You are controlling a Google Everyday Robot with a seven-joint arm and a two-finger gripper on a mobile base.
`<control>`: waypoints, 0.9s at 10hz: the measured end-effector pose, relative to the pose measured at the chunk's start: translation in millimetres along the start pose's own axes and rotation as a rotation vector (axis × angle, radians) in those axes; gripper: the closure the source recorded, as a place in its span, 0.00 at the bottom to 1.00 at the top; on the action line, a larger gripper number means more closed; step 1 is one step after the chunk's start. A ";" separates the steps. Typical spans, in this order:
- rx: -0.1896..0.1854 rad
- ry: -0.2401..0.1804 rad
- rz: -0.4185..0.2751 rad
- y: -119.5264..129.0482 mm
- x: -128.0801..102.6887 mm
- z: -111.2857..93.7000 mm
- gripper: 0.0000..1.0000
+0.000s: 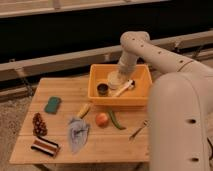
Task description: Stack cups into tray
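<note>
The yellow-orange tray (95,97) stands at the back of the wooden table. The dark cup (102,89) sits upright on its floor at the left. My gripper (116,79) reaches down over the tray from the right, just right of and above the dark cup. It is shut on the pale cream cup (114,80) and holds it well above the tray floor. A white spoon-like utensil (125,87) lies in the tray to the right of the gripper.
On the table in front of the tray lie an orange fruit (102,119), a green pod (116,120), a yellow item (83,110), a blue-grey cloth (77,134) and a fork (137,131). A green sponge (52,104), a dark cluster (38,124) and a striped item (45,146) lie at the left.
</note>
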 end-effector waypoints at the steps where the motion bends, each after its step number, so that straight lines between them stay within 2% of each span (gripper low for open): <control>1: -0.002 -0.006 -0.011 7.6 -4.7 4.2 1.00; 5: -0.011 -0.030 -0.044 28.2 -22.6 11.1 1.00; 9: -0.019 -0.033 -0.068 42.3 -31.0 15.4 1.00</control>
